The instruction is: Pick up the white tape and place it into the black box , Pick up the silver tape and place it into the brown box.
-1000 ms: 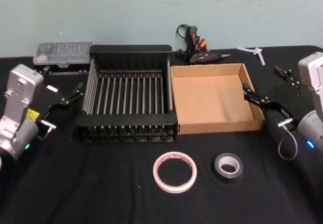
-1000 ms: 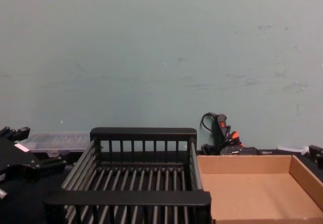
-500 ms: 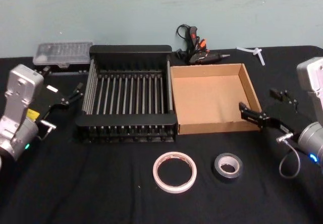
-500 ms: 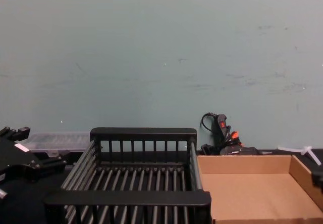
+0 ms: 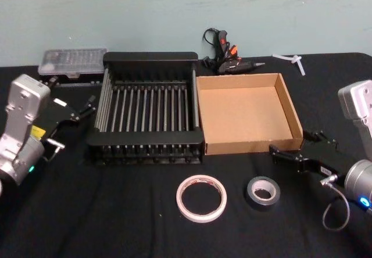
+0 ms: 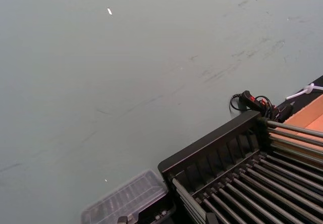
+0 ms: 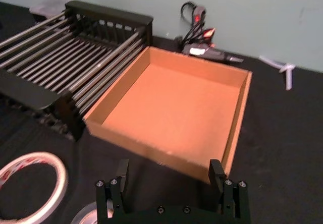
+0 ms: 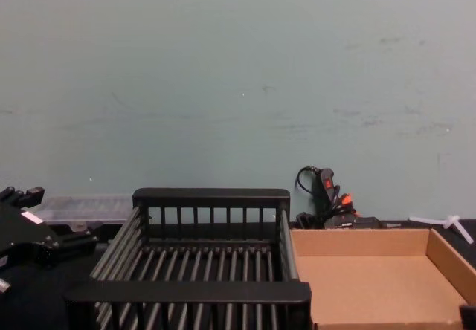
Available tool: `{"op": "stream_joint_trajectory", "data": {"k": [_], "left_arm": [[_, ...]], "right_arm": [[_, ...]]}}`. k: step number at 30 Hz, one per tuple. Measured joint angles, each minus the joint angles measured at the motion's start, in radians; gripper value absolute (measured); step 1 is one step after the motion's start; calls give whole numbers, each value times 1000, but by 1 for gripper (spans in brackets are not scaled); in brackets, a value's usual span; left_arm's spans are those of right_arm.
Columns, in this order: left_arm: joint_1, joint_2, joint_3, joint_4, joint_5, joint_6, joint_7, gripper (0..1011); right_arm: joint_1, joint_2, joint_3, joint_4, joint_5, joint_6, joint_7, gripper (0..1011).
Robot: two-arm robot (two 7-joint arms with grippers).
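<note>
**Both tapes on the cloth, both boxes empty: 0 of 2 placements done**

Neither roll has gone anywhere yet. The white tape [image 5: 201, 197] lies flat on the black table [image 5: 116, 211] near its front edge, in front of the black box [image 5: 148, 111] and apart from it. The silver tape [image 5: 264, 191] lies flat just to the right of the white ring, not touching it, in front of the front wall of the brown box [image 5: 247, 114]. The black box holds nothing on its bars, and the brown box shows a bare cardboard floor. So 2 pick-ups and 2 drops are left.

The right gripper [image 5: 296, 147] is low over the table by the front right corner of the brown box, its jaws spread wide and empty. The silver tape sits just in front of and to the left of the fingertips, outside the gap and not touched. In the right wrist view the gripper [image 7: 169, 176] points at the brown box's front wall, with an edge of the silver tape [image 7: 92, 215] and the white tape [image 7: 31, 187] off to one side of the jaws. By my reading, the silver roll is the likelier first target.

The left gripper [image 5: 81, 111] is parked near the table's left edge, beside the black box; its jaws stand wide open.
</note>
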Motion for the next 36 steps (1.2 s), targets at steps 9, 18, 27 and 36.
{"op": "stream_joint_trajectory", "data": {"k": [9, 18, 27, 36], "left_arm": [[0, 0, 0, 0, 0, 0, 0, 1001], [0, 0, 0, 0, 0, 0, 0, 1001], [0, 0, 0, 0, 0, 0, 0, 1001], [0, 0, 0, 0, 0, 0, 0, 1001]], "right_arm": [[-29, -3, 1, -23, 3, 65, 21, 1002], [-42, -4, -5, -33, -12, 110, 39, 1002], [-39, -9, -16, -26, -39, 140, 60, 1002], [-28, -22, -21, -8, -62, 168, 73, 1002]]}}
